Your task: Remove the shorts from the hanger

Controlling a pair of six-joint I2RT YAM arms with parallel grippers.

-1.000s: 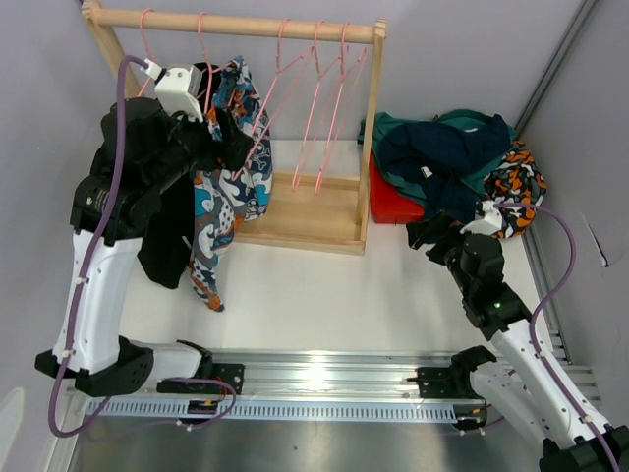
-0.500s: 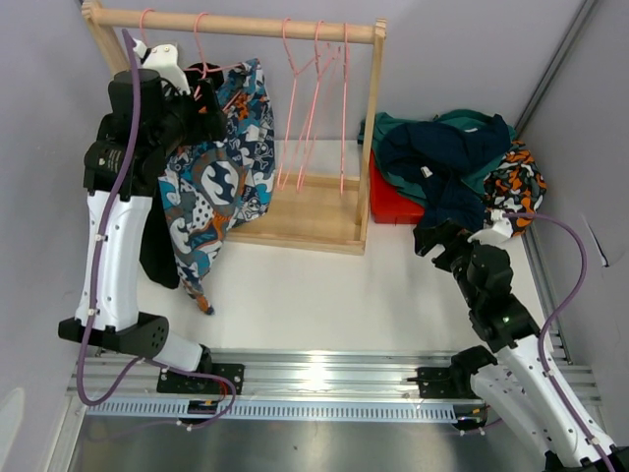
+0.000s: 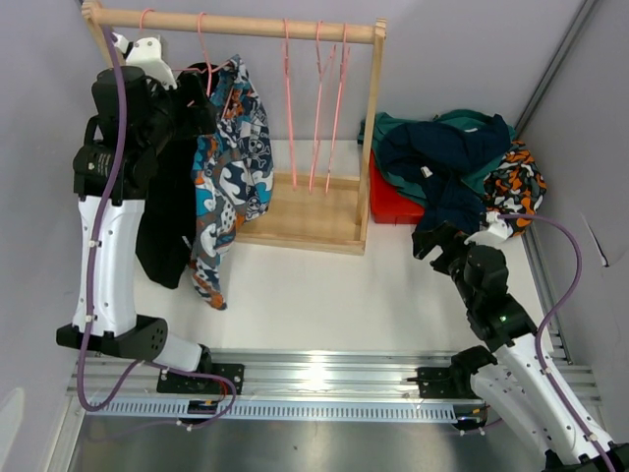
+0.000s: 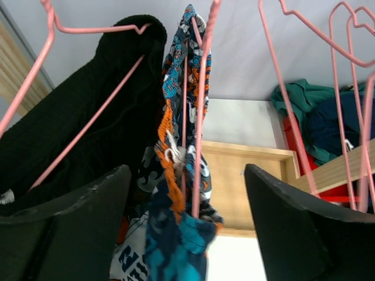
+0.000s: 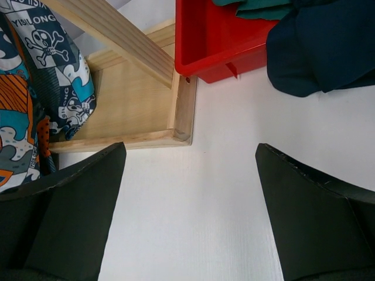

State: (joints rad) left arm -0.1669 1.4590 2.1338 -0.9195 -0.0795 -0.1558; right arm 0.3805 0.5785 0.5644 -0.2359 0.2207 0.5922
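Note:
The blue-orange-white patterned shorts hang on a pink hanger from the wooden rack's rail. The black shorts hang to their left. My left gripper is raised at the hangers and open. In the left wrist view the patterned shorts and their hanger wire pass between the wide jaws of the left gripper, with the black shorts on the left. My right gripper is open and empty over the table, as the right wrist view shows.
Three empty pink hangers hang straight on the rail. The rack's wooden base stands behind. A red bin at right holds the teal shorts, navy shorts and black-orange patterned shorts.
My left arm has drawn back toward the rail's left end. The patterned shorts and empty hangers have swung back to hang straight. The right arm has barely moved.

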